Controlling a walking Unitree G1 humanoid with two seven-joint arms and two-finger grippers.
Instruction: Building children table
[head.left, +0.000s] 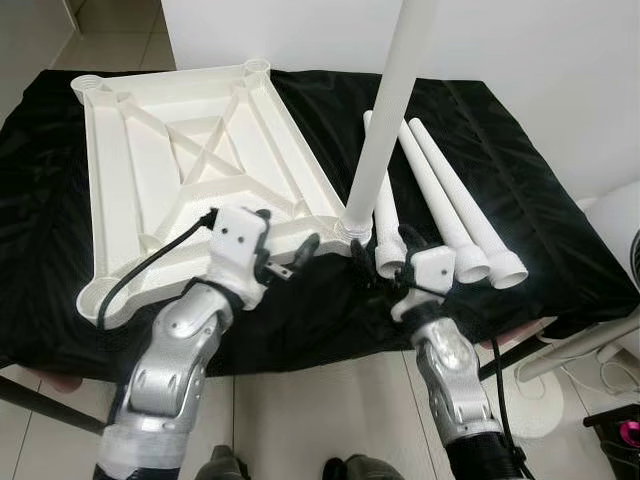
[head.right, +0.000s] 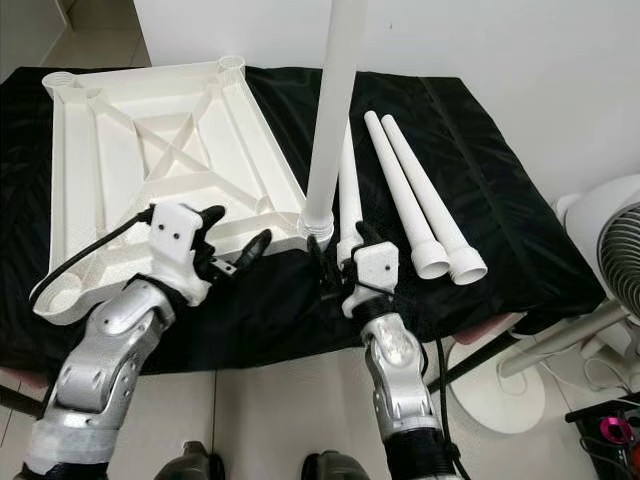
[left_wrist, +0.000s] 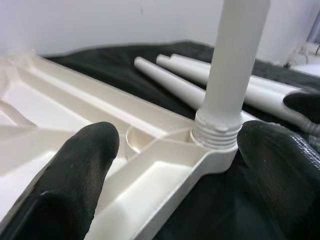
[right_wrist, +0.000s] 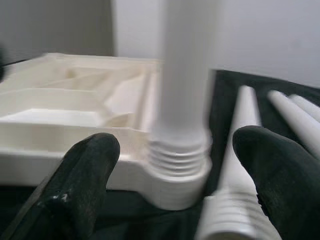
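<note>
The white tabletop (head.left: 103, 200) lies upside down on a black cloth, its ribs facing up. One white leg (head.left: 385, 120) stands upright in the socket (left_wrist: 215, 145) at the near right corner, its thread still showing. Three more legs (head.left: 450, 190) lie side by side on the cloth to the right. My left gripper (head.left: 290, 240) is open at the tabletop's near edge, just left of that corner, holding nothing. My right gripper (head.left: 385, 252) is open too; its fingers (right_wrist: 85, 175) stand either side of the upright leg's base (right_wrist: 182, 150) without touching it.
The black cloth (head.left: 560, 230) covers a low table whose front edge runs just before my arms. A white wall rises behind. A white fan (head.right: 620, 260) and cables stand on the floor at the right.
</note>
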